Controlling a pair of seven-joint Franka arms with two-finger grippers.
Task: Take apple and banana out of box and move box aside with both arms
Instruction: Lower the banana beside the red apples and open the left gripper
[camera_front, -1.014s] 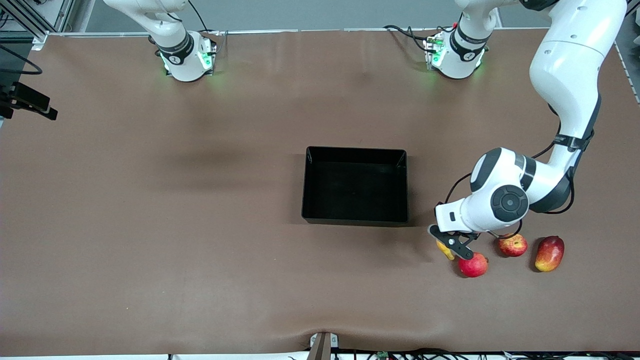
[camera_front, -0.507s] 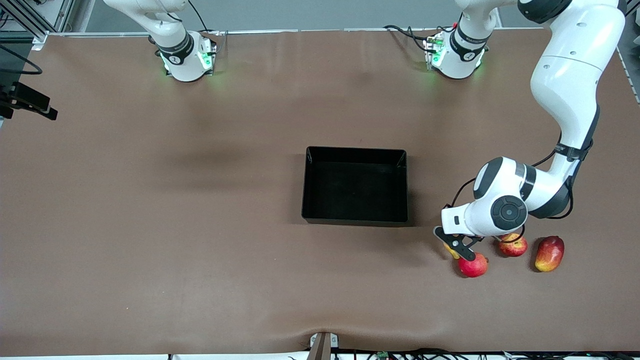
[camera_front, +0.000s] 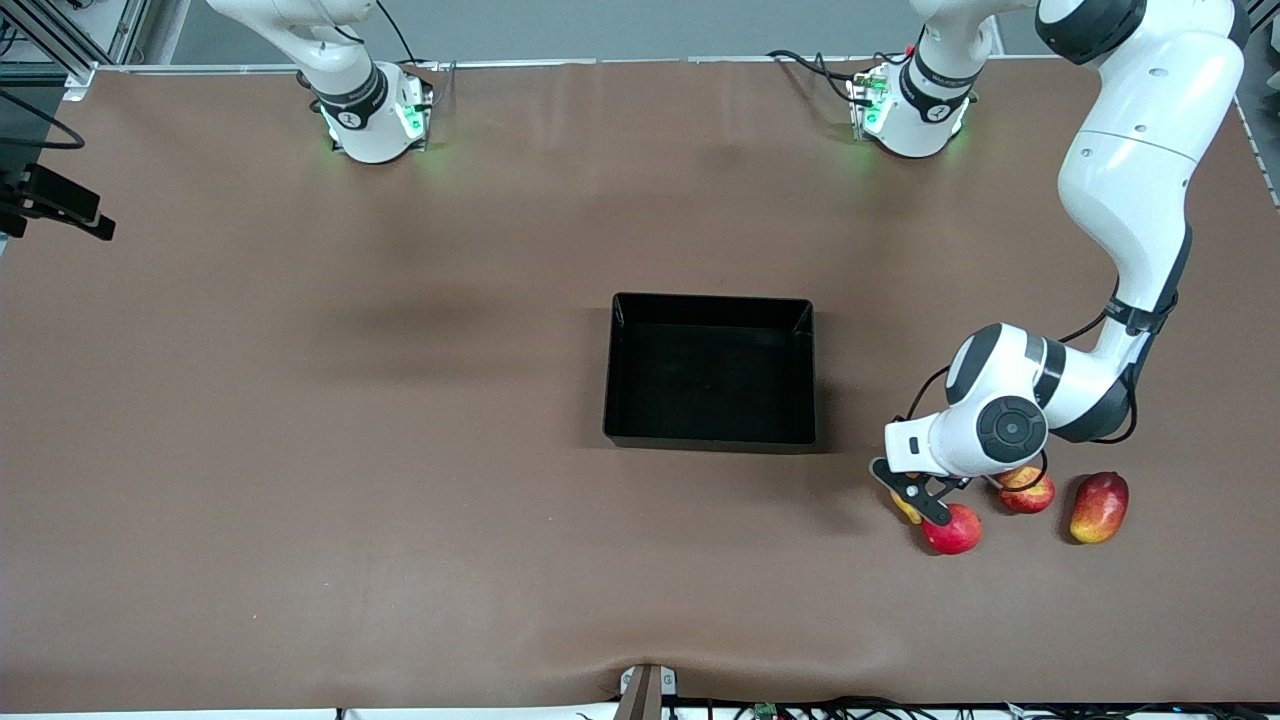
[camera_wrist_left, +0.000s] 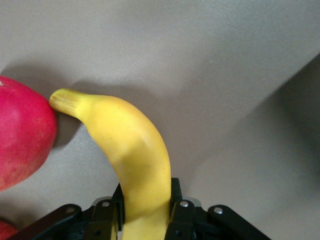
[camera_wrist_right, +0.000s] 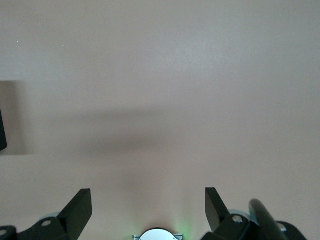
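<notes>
My right gripper (camera_wrist_right: 148, 210) waits with its jaws wide apart over bare table near its base. The box (camera_front: 709, 370) sits empty mid-table. Toward my left arm's end from the box, my left gripper (camera_front: 912, 492) clamps the banana (camera_wrist_left: 131, 150), its tip touching the pink fruit (camera_front: 952, 530) on the table, the apple (camera_front: 1026, 490) just beside. Release comes next, I judge, then the box.

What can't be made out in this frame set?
- Banana: front view shows only a sliver; the left gripper and wrist cover the rest. Left wrist view cuts its held end off.
- Apple: partly under the left arm's wrist; whether it touches the cable is unclear.
- Pink-red fruit: cropped in the left wrist view; contact with the banana's stem uncertain.
- Right gripper: partly cut off at the front view's left edge; only its fingers show in the right wrist view.
- Box: glossy black interior, detail indistinct.
</notes>
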